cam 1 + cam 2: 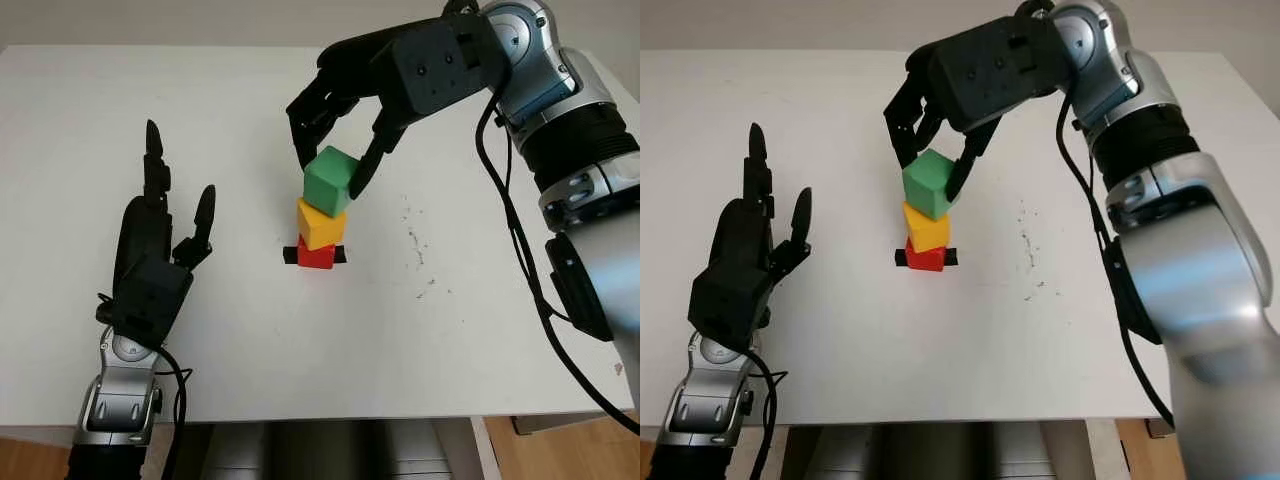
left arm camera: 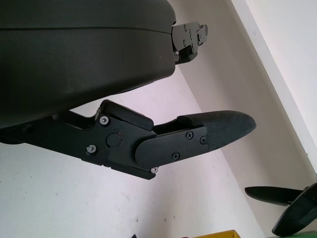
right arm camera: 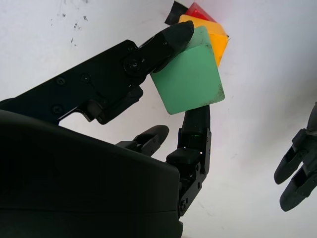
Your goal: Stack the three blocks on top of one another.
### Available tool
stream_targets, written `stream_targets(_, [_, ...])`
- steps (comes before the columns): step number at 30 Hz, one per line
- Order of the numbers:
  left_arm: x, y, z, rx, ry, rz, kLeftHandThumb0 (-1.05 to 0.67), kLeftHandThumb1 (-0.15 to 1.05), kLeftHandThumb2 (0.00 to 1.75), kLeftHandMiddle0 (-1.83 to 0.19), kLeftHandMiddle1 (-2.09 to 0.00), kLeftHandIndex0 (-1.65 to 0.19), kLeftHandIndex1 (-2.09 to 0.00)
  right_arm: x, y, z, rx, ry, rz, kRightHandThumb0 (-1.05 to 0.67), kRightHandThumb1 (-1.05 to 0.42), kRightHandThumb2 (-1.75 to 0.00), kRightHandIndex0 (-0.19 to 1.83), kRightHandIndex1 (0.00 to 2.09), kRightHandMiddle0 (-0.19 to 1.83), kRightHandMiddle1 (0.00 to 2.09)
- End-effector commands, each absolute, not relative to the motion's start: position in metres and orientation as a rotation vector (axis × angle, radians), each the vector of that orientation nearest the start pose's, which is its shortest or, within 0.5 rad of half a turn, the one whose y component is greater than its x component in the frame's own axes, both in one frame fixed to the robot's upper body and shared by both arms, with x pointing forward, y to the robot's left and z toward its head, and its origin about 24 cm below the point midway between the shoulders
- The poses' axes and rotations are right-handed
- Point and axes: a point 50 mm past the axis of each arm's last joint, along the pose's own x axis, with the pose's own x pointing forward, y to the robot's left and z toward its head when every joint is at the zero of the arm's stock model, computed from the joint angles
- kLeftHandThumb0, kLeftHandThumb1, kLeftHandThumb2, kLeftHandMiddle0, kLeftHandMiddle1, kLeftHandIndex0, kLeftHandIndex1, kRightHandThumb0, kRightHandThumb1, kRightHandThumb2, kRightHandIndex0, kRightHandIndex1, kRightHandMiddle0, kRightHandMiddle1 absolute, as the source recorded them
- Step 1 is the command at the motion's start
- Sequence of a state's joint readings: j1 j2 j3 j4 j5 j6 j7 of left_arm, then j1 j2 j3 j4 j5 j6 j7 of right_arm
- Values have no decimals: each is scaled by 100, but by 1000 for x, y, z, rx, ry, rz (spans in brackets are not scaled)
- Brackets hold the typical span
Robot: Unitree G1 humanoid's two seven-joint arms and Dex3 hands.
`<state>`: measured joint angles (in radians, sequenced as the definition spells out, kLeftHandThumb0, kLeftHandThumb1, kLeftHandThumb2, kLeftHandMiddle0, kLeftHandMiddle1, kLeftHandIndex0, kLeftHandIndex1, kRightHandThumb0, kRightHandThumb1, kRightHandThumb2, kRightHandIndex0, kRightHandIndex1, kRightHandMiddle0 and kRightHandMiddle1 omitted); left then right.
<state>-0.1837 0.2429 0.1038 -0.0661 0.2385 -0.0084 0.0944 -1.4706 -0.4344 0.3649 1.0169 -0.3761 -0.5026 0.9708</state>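
**Green block held at the top of the stack**

The green block (image 1: 330, 181) is pinched by the right hand (image 1: 335, 130), with one finger (image 3: 166, 39) pressed to one side and the opposing fingers (image 3: 195, 131) to the other, as is shown closely in the right wrist view. The block is held tilted, one lower corner sitting at or just above the yellow block (image 1: 321, 222); whether it is already resting there cannot be told. The grip is taken on the block's sides, presumably so that its underside is left free to seat on the face below.

The yellow block is set on the red block (image 1: 316, 255), slightly turned against it, and the red block stands on a black tape mark (image 1: 291, 254) on the white worktop (image 1: 230, 340), which is judged to fix the stack's place. Two tiers are thus built and the third is judged to be in placement; the tilt would need to be levelled before release, or the block could slide off.

The left hand (image 1: 155, 250) is kept open over the worktop, well apart from the stack, probably so that the tower is not disturbed.
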Motion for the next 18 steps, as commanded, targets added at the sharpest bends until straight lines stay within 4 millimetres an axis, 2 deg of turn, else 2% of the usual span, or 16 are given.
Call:
stream_targets(1, [280, 206, 120, 459, -291, 189, -78, 105, 65, 19, -1, 19, -2, 386, -86, 309, -1404, -339, 1020, -49, -86, -6, 55, 17, 54, 148])
stream_targets(18, [278, 208, 120, 477, -292, 203, -77, 105, 65, 19, -2, 18, -2, 386, -83, 308, -1407, -362, 992, -50, -87, -5, 50, 18, 54, 150])
